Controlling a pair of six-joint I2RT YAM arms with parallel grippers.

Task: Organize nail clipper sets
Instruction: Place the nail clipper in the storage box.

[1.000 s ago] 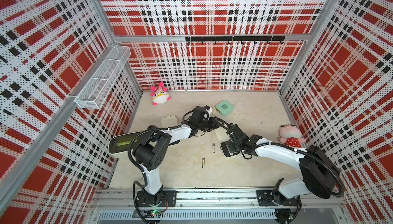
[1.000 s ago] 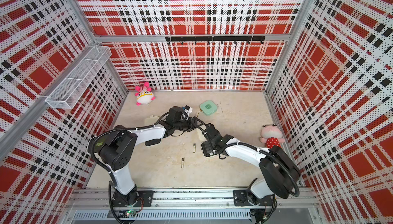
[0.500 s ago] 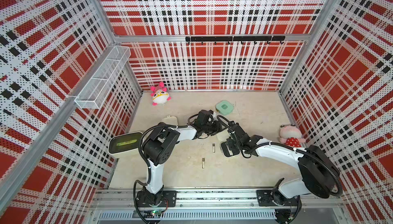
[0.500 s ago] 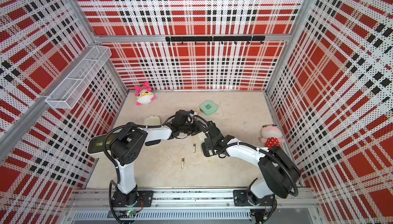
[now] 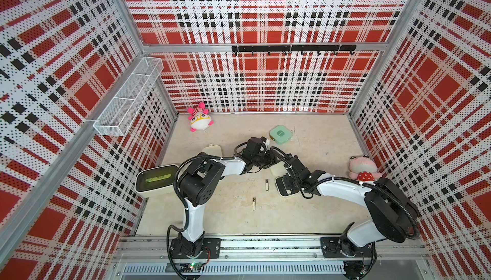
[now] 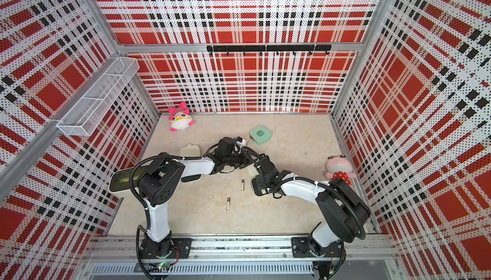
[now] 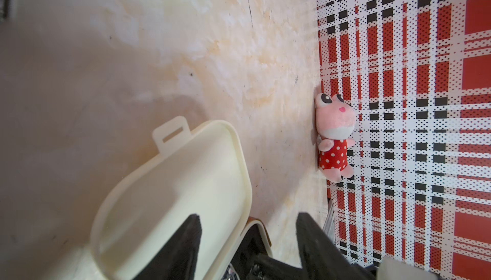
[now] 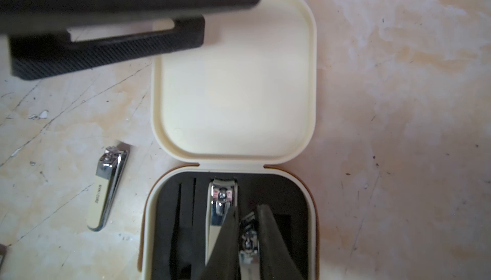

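The cream case [image 8: 233, 164] lies open mid-worktop. The right gripper [image 8: 247, 212] is pinched on a small clipper [image 8: 248, 241] over the case's black tray [image 8: 287, 199]. The left gripper [image 7: 247, 216], fingers spread, straddles the lid [image 7: 172, 199] rim. A loose clipper [image 8: 107, 188] lies just beside the case, and the mint case [image 5: 280, 134] sits near the back edge.

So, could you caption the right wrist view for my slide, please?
Right fingers pinch a clipper over the open case; a loose clipper lies beside it.
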